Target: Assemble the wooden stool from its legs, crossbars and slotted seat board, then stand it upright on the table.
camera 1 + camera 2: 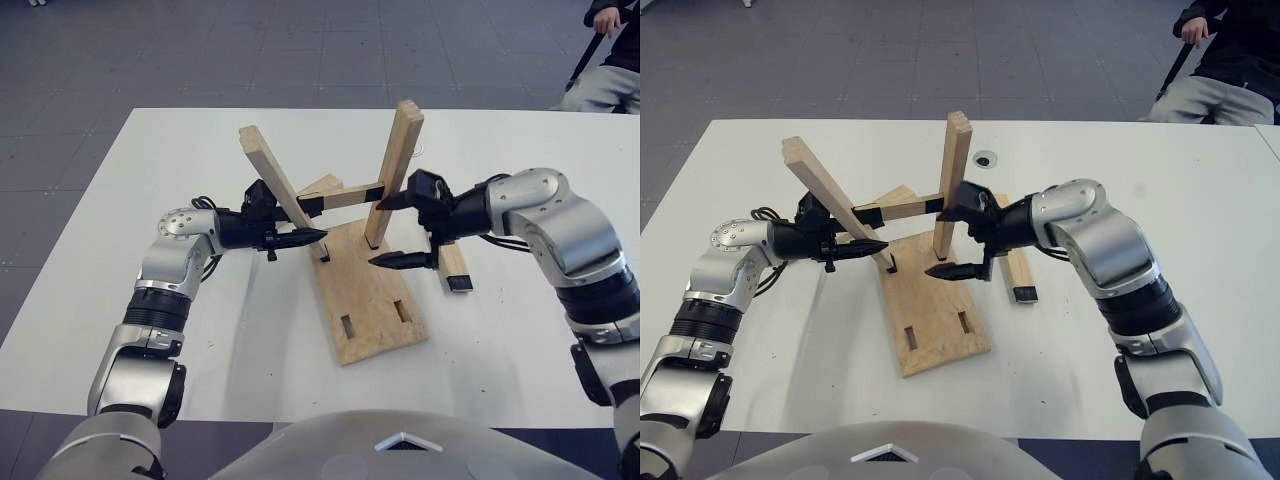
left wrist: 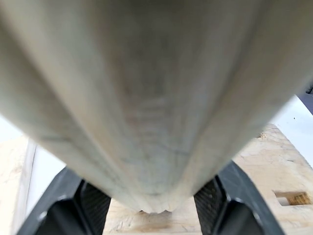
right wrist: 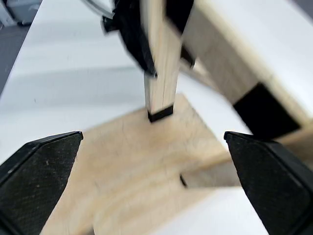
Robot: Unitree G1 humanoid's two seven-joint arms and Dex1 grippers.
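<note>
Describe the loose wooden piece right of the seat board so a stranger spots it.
On the white table, find the seat board lying flat in the middle. Off its right edge lies a short wooden bar with a black end. Unlike the two legs standing in the board, it lies flat, joined to nothing.
</note>
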